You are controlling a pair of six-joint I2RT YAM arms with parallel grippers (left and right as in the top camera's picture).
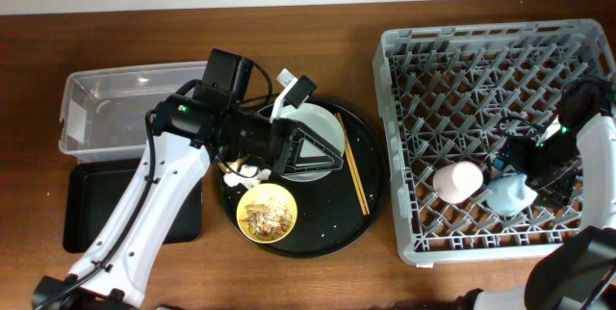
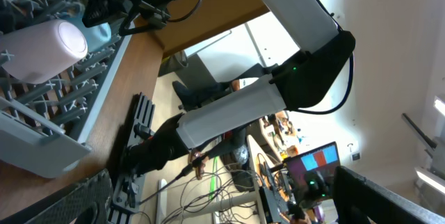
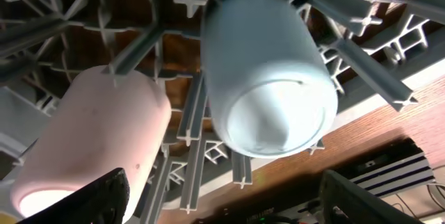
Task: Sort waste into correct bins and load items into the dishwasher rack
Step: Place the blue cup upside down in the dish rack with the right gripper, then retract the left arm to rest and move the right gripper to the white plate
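Your right claw (image 3: 222, 197) is spread and empty, right at the blue cup (image 3: 268, 78), which lies on its side in the dishwasher rack (image 1: 414, 156) beside the pink cup (image 3: 97, 140). Your left claw (image 1: 322, 154), also spread, hovers over the plate (image 1: 325, 122) on the round black tray (image 1: 373, 190).

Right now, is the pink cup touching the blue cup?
Apart. The right wrist view shows rack ribs running through a clear gap between the pink cup and the blue cup.

Overhead looks straight down; left wrist looks sideways, right wrist hangs close, all sharing the pink cup (image 1: 455, 181).
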